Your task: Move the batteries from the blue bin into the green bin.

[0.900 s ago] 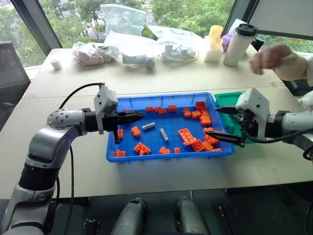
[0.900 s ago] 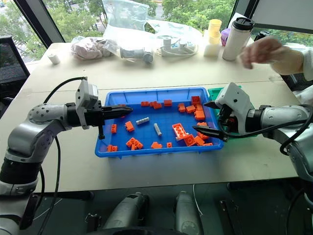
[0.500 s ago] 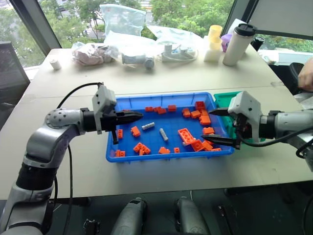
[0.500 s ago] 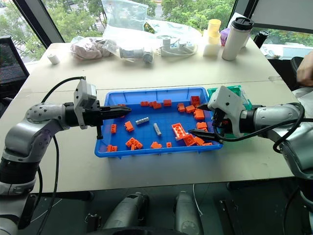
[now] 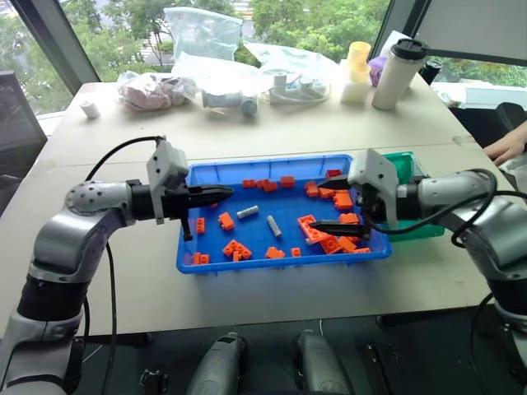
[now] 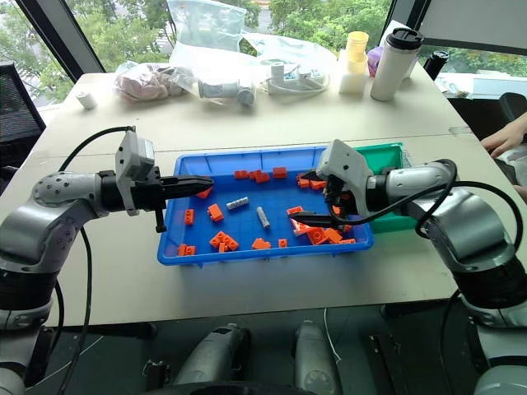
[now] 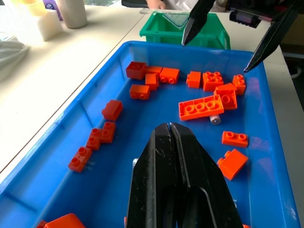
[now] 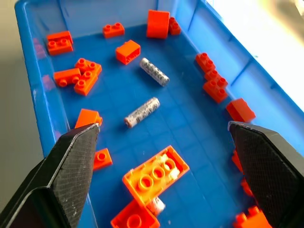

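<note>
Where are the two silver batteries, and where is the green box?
Battery nearer the green bin (image 8: 142, 112), right wrist view, middle of its side.
Second battery (image 8: 154, 71), right wrist view, middle of its side.
Green bin (image 7: 164, 29), left wrist view, its front wall.

Bright-blue bin (image 5: 247, 265); green bin (image 5: 408, 169); orange toy bricks (image 5: 235, 248); silver-grey speckled batteries (image 8: 142, 111); black gripper fingers (image 7: 178, 175).

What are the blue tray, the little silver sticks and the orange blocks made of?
Blue bin: apparently glossy moulded plastic with a smooth raised rim. Batteries: probably metal, silver-grey with a speckled printed wrap. Orange bricks: seemingly hard plastic, studded like toy blocks.
</note>
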Available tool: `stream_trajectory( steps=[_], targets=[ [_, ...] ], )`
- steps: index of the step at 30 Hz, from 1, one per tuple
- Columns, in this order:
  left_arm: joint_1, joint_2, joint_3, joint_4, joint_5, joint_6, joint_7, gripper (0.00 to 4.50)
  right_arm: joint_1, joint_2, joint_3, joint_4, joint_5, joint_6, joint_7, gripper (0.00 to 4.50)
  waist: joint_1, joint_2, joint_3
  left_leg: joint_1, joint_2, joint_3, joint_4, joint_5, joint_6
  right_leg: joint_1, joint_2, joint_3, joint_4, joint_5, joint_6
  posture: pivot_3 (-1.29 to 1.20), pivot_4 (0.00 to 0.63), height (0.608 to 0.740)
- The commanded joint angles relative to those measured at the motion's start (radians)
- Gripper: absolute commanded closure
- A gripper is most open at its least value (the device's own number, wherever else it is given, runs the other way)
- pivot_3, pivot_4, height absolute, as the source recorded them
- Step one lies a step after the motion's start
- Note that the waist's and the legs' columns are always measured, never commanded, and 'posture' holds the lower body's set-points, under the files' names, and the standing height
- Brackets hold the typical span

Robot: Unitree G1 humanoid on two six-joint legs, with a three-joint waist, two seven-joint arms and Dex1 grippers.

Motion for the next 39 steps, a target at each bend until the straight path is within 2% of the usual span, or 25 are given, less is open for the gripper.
stream_trajectory(
  steps=[1,10,15,24,28,33,34,37,39],
  targets=[
    [0.0,0.019,0.056,-0.023,-0.013,-0.002,0.013,4.5,-0.12,0.098,0.091,0.1,-0.064,-0.058,0.036,0.02,-0.008,0.0,0.0,0.0,0.0,0.0,0.0,0.0,0.0,0.0,0.0,0.0,0.0,0.0,0.0,0.0,0.15,0.74],
    [0.064,0.06,0.098,-0.1,-0.036,0.033,0.032,4.5,-0.349,0.361,0.31,0.575,-0.285,-0.316,0.189,0.02,-0.018,0.0,0.0,0.0,0.0,-0.001,-0.002,0.003,-0.006,-0.001,0.0,0.0,0.0,0.0,0.0,0.0,0.15,0.74],
    [0.094,0.075,0.12,-0.128,-0.046,0.047,0.046,4.5,-0.419,0.487,0.334,0.811,-0.367,-0.441,0.219,0.02,-0.022,0.0,0.0,0.0,0.0,-0.001,-0.002,0.005,-0.008,-0.002,0.001,0.0,0.001,0.0,0.0,0.0,0.15,0.74],
    [0.114,0.078,0.128,-0.152,-0.051,0.056,0.067,4.5,-0.525,0.636,0.317,1.198,-0.494,-0.607,0.197,0.02,-0.024,0.0,0.0,0.0,0.0,-0.002,-0.004,0.005,-0.009,-0.003,0.001,0.0,0.001,0.0,0.0,0.0,0.15,0.74],
    [0.114,0.07,0.121,-0.156,-0.045,0.055,0.074,4.5,-0.553,0.677,0.296,1.293,-0.528,-0.646,0.179,1.72,-0.028,0.0,0.0,0.0,0.0,-0.002,-0.004,0.005,-0.009,-0.003,0.001,0.0,0.002,0.0,0.0,0.0,0.15,0.74],
    [0.111,0.061,0.115,-0.156,-0.045,0.052,0.077,4.5,-0.552,0.649,0.253,1.246,-0.543,-0.652,0.173,4.24,-0.028,0.0,0.0,0.0,0.0,-0.003,-0.004,0.005,-0.01,-0.003,0.002,0.0,0.002,0.0,0.0,0.0,0.15,0.74],
    [0.11,0.059,0.114,-0.156,-0.045,0.052,0.077,4.5,-0.547,0.634,0.242,1.215,-0.545,-0.651,0.167,4.47,-0.028,0.0,0.0,0.0,0.0,-0.003,-0.004,0.005,-0.01,-0.003,0.002,0.0,0.002,0.0,0.0,0.0,0.15,0.74],
    [0.103,0.049,0.097,-0.142,-0.041,0.044,0.069,4.5,-0.472,0.517,0.172,0.95,-0.511,-0.614,0.171,4.47,-0.02,0.001,0.0,-0.001,-0.001,-0.003,-0.003,0.005,-0.01,-0.004,0.001,0.0,0.002,0.0,0.0,0.0,0.15,0.74],
    [0.088,0.03,0.073,-0.128,-0.033,0.034,0.063,4.5,-0.38,0.4,0.073,0.683,-0.49,-0.486,0.138,4.47,-0.011,0.001,0.0,-0.001,-0.001,-0.003,-0.003,0.005,-0.01,-0.004,0.001,0.0,0.001,0.0,0.0,0.0,0.15,0.74]
  ],
)
